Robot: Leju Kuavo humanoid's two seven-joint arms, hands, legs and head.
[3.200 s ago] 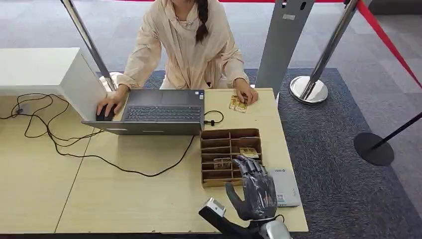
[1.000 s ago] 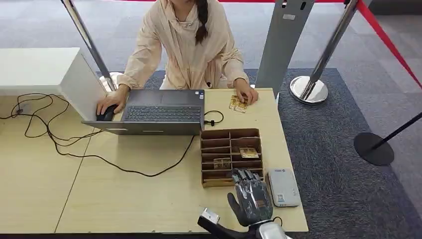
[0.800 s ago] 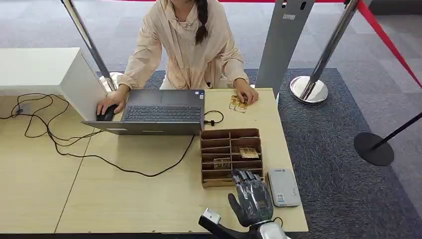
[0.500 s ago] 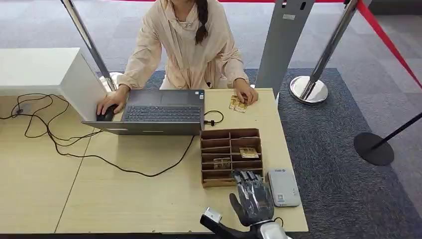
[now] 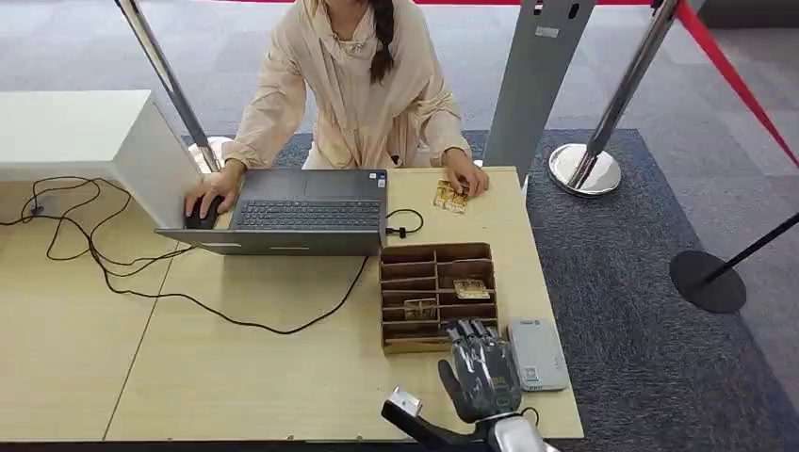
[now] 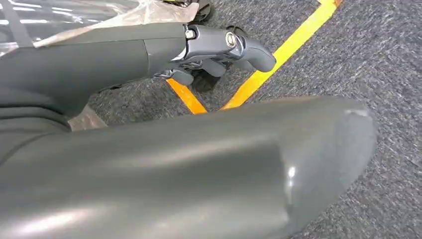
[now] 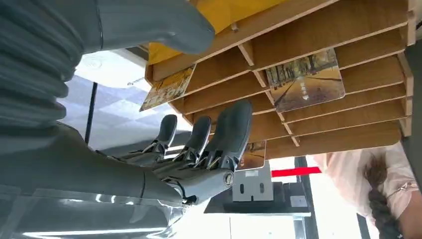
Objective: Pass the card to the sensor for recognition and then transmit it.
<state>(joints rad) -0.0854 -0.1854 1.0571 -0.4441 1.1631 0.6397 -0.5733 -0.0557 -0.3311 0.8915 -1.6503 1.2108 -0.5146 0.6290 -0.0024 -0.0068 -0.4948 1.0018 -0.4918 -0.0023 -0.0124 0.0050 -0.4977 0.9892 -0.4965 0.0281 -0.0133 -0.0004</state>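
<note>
Basically nothing of the task is done yet, judging by the layout: no card is in the robot's grasp, none lies on the sensor (image 5: 536,352), the flat grey box at the near right edge of the desk (image 5: 236,377), & nothing has gone across to the person (image 5: 353,85) sitting at the laptop (image 5: 297,215). Right hand (image 5: 481,377) hovers at the near edge of the wooden card tray (image 5: 388,311), just beside the sensor; its fingers (image 7: 229,134) are apart & only loosely bent, holding nothing, tips toward the tray's near slots. Left hand (image 6: 219,50) hangs down over grey carpet w/ yellow floor tape, fingers open, nothing in them. Still left, I'd say: pick a card out of the tray, hold it to the sensor, then hand it over. Tray is split into two columns of shallow slots; most look bare. One card (image 5: 470,288) lies in a right-column slot about mid-tray, another card (image 5: 420,308) in a left-column slot one row nearer the robot; the right wrist view shows printed picture faces on them. A few more cards (image 5: 450,197) sit on the far desk edge under the person's hand, well apart from the tray.
</note>
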